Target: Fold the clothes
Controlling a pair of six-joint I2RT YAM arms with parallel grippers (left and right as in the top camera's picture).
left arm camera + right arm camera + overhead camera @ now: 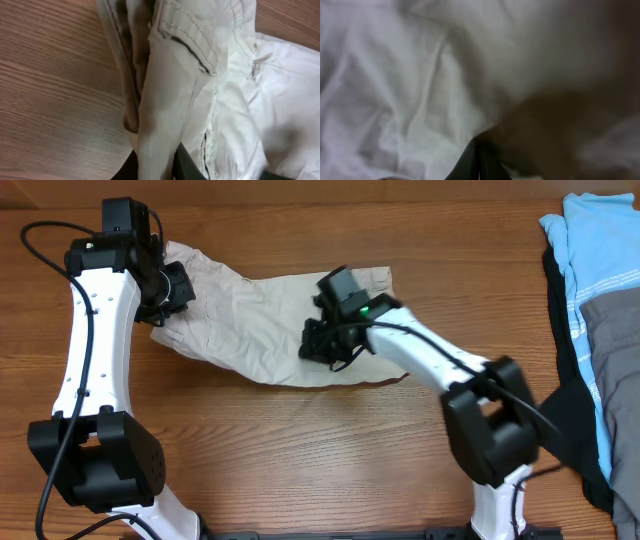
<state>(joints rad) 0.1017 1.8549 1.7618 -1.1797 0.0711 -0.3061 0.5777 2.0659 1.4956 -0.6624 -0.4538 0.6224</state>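
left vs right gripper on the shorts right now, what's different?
Left gripper sits at the shorts' left end; right gripper is right of their middle. Left jaws pinch a visible fold of cloth; right jaws are shut, and a grip there is unclear. Left is raised well above the table; right is low, at the beige fabric.

Soft matt cloth on the light beige cotton shorts [250, 315], creased all over, with raised stitched seams and a fine twill weave showing close up at the waistband. Beneath them, the brown wooden table [300, 450] is smooth and grained, with a faint satin sheen. The white arm casing [95, 350] looks like glossy hard plastic, and the black left gripper [156, 167] a duller matt plastic. Over at three o'clock, the light blue striped garment [590, 250] is thin soft fabric. The grey garment [620, 330] looks heavier and matt.
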